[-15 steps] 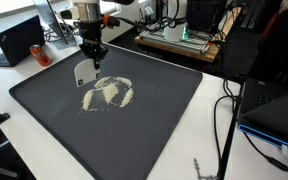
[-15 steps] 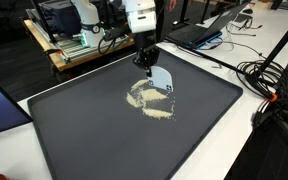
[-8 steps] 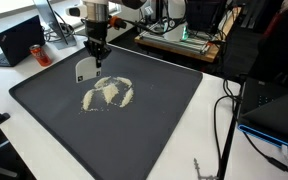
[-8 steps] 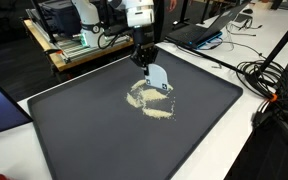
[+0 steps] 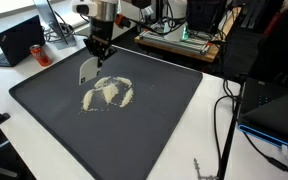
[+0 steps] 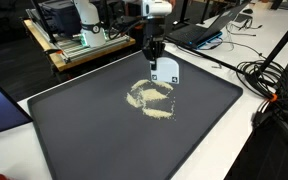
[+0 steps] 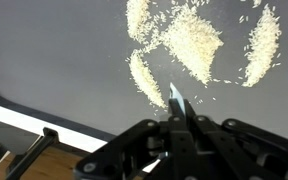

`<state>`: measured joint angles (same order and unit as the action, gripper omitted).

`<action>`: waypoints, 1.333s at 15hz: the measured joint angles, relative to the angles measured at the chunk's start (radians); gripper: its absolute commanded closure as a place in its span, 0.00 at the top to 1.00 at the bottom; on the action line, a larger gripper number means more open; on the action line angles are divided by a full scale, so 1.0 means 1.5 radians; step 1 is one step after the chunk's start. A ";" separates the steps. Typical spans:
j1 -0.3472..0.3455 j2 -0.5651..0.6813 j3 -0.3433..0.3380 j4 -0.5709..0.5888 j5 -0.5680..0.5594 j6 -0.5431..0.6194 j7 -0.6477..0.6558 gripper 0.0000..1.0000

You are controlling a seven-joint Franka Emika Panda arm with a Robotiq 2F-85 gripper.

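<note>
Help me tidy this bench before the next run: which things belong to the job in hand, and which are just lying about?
In use:
- gripper, shut on a white scraper
- grain heaped near the scraper
- dark mat under the grain

Lying about:
- laptop off the mat
- cables beside the mat

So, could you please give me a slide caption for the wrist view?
Thin pale scraper gripped edge-on over a dark mat strewn with curved piles of rice-like grains.
</note>
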<state>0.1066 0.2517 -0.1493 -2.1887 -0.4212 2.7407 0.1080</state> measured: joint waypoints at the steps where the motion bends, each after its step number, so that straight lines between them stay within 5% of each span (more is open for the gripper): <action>1: 0.013 -0.004 0.000 0.007 -0.024 -0.021 0.010 0.01; 13: 0.085 0.002 0.096 0.121 -0.173 -0.293 0.066 0.01; 20: 0.100 0.108 0.118 0.216 -0.190 -0.350 0.136 0.01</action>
<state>0.2562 0.4132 0.0275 -1.8644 -0.7059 2.2155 0.3116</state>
